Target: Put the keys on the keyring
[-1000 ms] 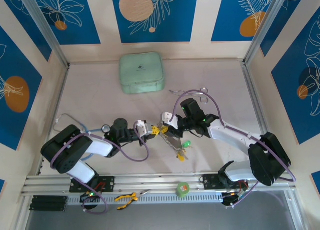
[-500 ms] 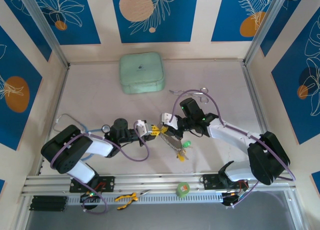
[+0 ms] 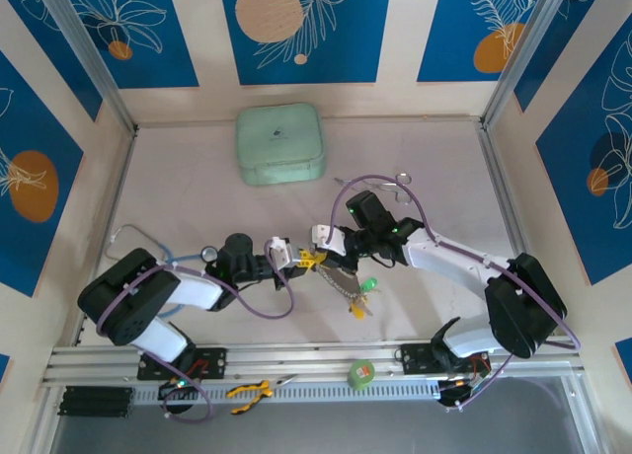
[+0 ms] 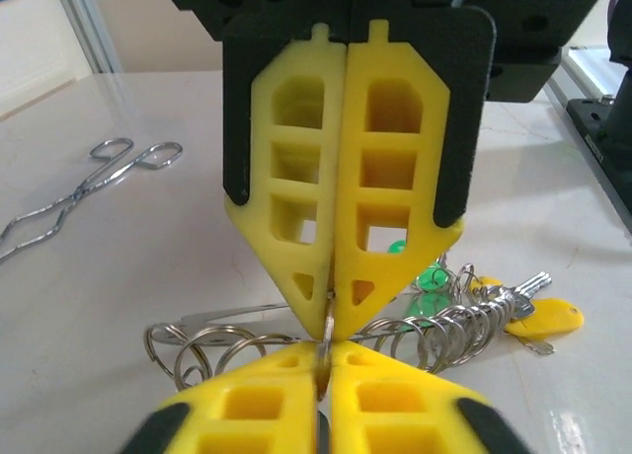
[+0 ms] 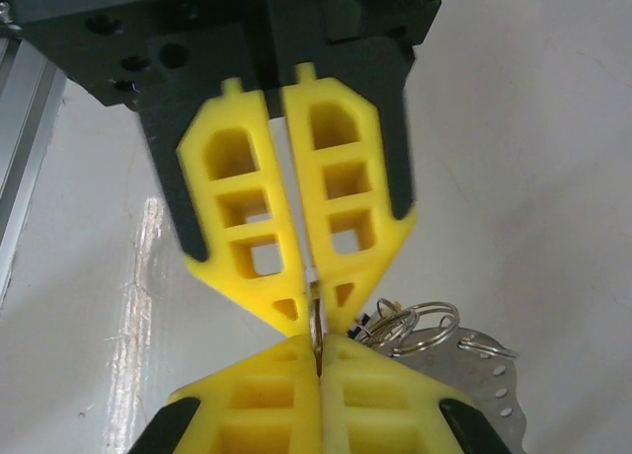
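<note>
Well, nearest me on the front rail (image 3: 296,360) sit a green tape roll (image 3: 361,373) and yellow-handled pliers (image 3: 249,390). Further in, the left gripper (image 4: 323,365) and right gripper (image 5: 318,355) meet tip to tip, the right with its jaws pressed tight on, the left with its jaws slightly parted around, the same thin ring (image 4: 327,328), seen edge-on. Just beside them the keyring (image 3: 341,279) lies on the table (image 3: 197,197), its keys (image 3: 360,298) with green and yellow tags bunched at the near end. Beyond lie the forceps (image 3: 380,183), then a mint case (image 3: 280,144).

Both arms (image 3: 449,262) show white shells, black joints and looping purple cables (image 3: 265,314); left tool (image 3: 308,260) and right tool (image 3: 322,240) carry yellow latticed fingers (image 4: 395,178) (black-backed, hollow-celled).
</note>
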Robot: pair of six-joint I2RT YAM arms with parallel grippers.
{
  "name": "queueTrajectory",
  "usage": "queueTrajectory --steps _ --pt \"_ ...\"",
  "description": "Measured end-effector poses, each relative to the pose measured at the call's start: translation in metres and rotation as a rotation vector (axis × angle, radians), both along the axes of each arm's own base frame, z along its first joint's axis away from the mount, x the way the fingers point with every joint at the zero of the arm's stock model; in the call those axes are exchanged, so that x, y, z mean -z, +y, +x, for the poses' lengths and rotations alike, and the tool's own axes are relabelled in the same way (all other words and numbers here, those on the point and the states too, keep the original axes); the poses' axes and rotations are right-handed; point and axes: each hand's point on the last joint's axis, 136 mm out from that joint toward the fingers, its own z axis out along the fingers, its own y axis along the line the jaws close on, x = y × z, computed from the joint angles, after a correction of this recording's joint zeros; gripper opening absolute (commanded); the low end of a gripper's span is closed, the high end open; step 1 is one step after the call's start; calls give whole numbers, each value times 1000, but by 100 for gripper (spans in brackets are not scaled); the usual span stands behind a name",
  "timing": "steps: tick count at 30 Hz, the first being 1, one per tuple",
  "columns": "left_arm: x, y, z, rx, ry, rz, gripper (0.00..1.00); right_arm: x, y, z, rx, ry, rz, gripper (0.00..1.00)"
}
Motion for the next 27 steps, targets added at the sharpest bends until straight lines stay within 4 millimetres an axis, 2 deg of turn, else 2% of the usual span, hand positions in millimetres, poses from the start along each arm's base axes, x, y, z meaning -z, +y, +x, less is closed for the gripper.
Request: queueTrajectory --steps 1,2,5,6,10,12,15,19,27 --pt "-1 0 0 1 -1 1 0 0 0 0 -1 -4 -2 0" --pt "-1 1 0 0 -9 6 0 -1 0 1 -2 -7 -2 5" --pt "-4 2 -1 0 -29 12 0 -3 0 2 6 -12 4 36" --pt "-7 3 -1 -3 -42 13 0 -6 -1 4 20 -15 14 41" --pt "-18 4 2 -26 -138 22 0 -22 -18 8 101 -66 95 45" --pt "-21 2 -1 -27 -212 42 0 -36 -31 10 173 -101 172 56" --pt "-23 -2 -5 -28 -305 76 0 -56 -44 15 280 -168 287 56" --pt "-21 -3 -3 -45 -389 118 0 -68 -55 24 414 -169 366 57" --pt "-19 0 5 -90 -457 161 0 -87 -84 54 764 40 477 56"
